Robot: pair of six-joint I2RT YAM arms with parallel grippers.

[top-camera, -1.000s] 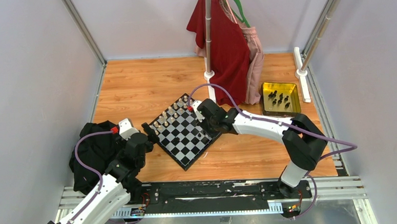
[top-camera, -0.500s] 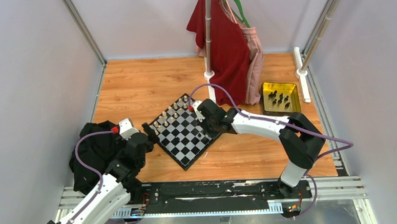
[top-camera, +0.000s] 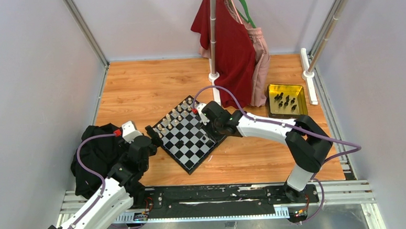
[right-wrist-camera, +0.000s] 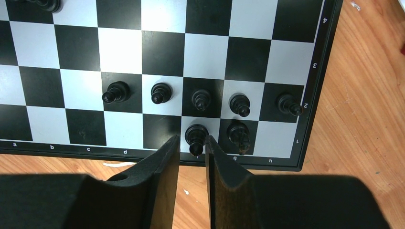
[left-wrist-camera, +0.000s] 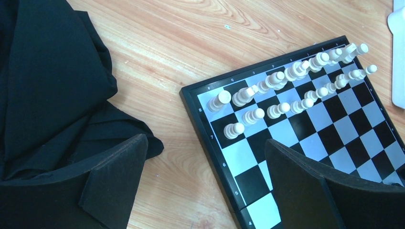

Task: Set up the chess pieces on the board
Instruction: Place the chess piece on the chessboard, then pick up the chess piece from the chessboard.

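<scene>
From overhead I see the board (top-camera: 188, 148) sitting cornerwise at the middle of the wooden table, with the cream pieces (top-camera: 173, 117) in two rows along its 11 o'clock edge. My right gripper (right-wrist-camera: 192, 142) is down at the opposite edge, its fingers (right-wrist-camera: 165, 167) parted only narrowly, astride a black chessman (right-wrist-camera: 196, 135) that stands on the back row. A sliver of pale square shows between that piece and one finger, so it does not look pinched. It is crowded there. A knight (right-wrist-camera: 238, 135) stands just beside it at 3 o'clock, close to the other finger, and the black pawns (right-wrist-camera: 200, 100) line the next row at 12 o'clock, one of them directly ahead of the fingertips. My left gripper (left-wrist-camera: 204, 141) hangs wide and empty over the board's 9 o'clock corner, one finger above the black rim and the other above a heap of black cloth (top-camera: 94, 158) that lies at the board's 8 o'clock. At 2 o'clock from the board sits a yellow tray (top-camera: 270, 103) holding more black chessmen (top-camera: 285, 100), near the right arm's elbow. At 1 o'clock a red garment (top-camera: 230, 45) and a pink garment (top-camera: 262, 59) hang by a metal pole (top-camera: 213, 35), between board and tray.
</scene>
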